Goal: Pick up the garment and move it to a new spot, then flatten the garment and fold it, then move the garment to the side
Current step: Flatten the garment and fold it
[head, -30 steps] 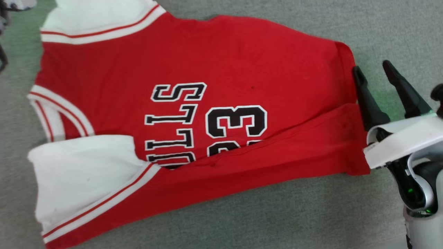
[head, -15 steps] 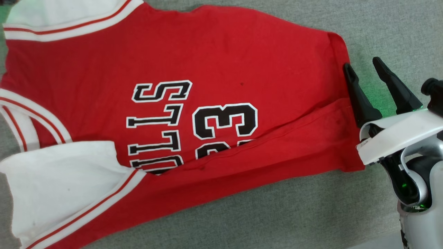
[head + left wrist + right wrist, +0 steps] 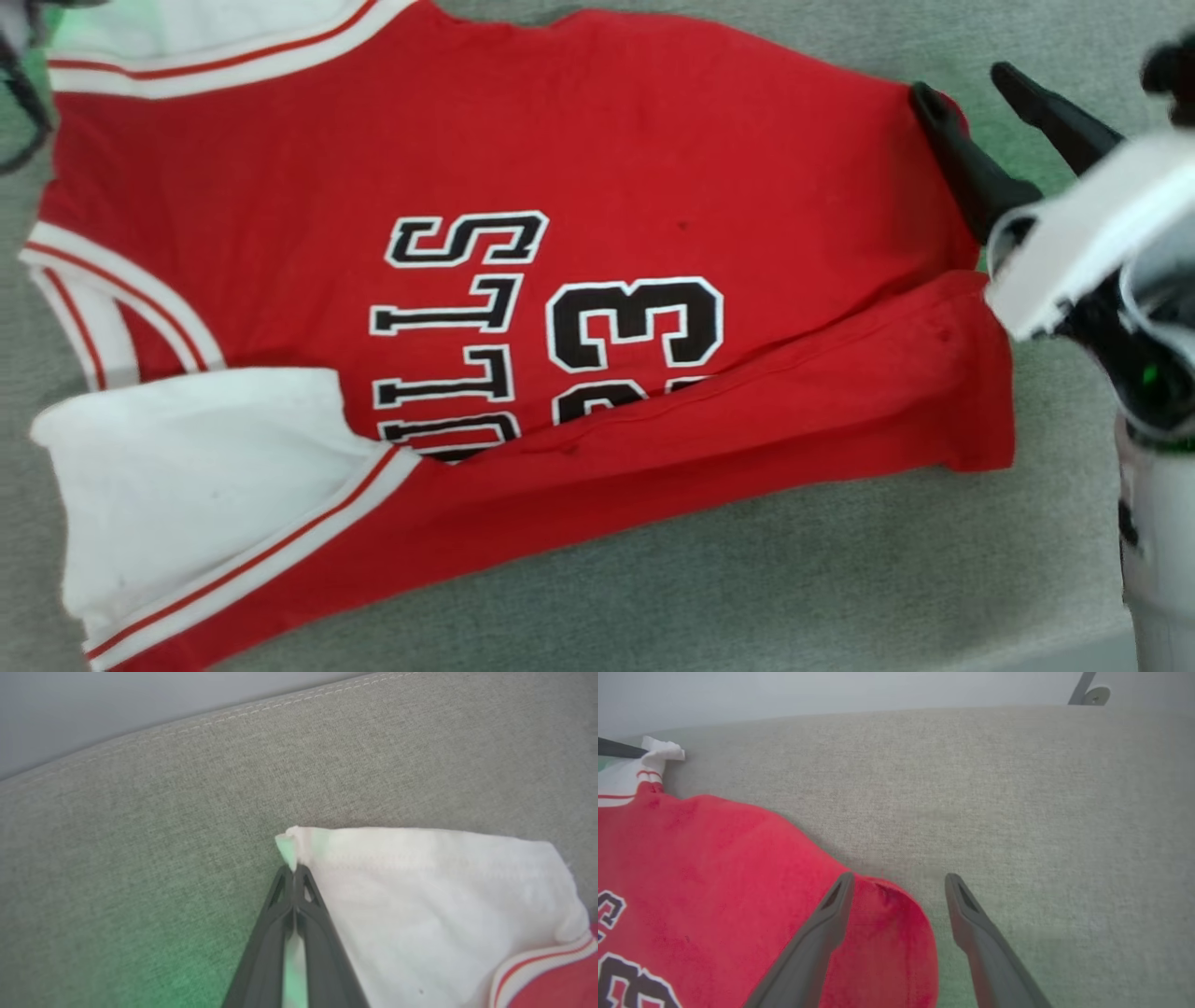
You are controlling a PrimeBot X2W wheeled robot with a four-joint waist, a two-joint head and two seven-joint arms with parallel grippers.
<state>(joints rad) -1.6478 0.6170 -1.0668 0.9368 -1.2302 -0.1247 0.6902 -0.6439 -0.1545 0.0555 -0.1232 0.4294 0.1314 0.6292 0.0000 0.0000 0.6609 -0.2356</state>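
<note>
- Spread across a grey upholstered surface (image 3: 794, 579): the garment (image 3: 672, 159), red face up, with black lettering (image 3: 448, 327) and a "23" outlined in white at mid-cloth.
- Folded over along the near edge in a long red flap that covers part of the numerals.
- White sleeve folded over at the lower left of the head view, next to a white band with a thin red stripe.
- Pinched in the left claw (image 3: 294, 870), with both fingers pressed together: a white corner at the garment's far left end.
- Spread wide at the garment's right end and gripping nothing: the right claw (image 3: 962, 79).
- One finger over the red hem corner, the other over bare upholstery; contact with the cloth unclear.
- Along the upholstery's far edge in the left wrist view, a stitched seam (image 3: 261, 708).
</note>
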